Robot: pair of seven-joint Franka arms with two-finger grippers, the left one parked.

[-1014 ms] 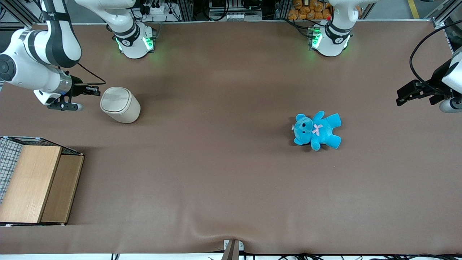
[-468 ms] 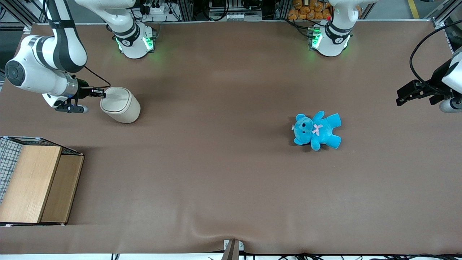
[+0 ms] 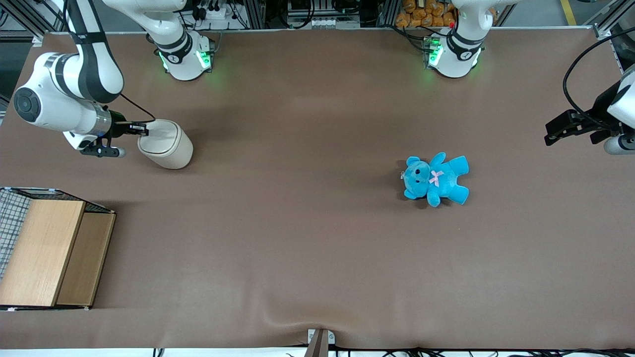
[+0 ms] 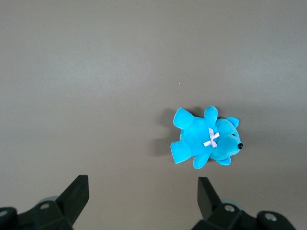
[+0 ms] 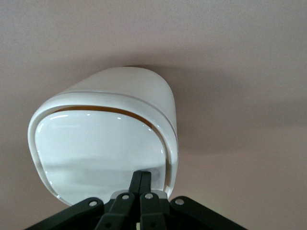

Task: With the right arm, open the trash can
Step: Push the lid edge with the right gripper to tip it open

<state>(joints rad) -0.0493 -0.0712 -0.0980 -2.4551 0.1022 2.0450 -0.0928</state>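
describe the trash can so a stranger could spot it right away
On the brown table, look toward the working arm's end. The trash can stands farther from the camera than the wooden box, the shut gripper on its lid. It's the only cream-white cylinder.

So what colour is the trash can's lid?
Glossy cream-white, like the trash can body; clearest in the right wrist view, where the shut gripper rests on the lid.

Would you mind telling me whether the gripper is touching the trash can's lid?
Touching. In the right wrist view the gripper, fingers shut together, has its tip resting on the trash can lid near its edge, with no gap showing.
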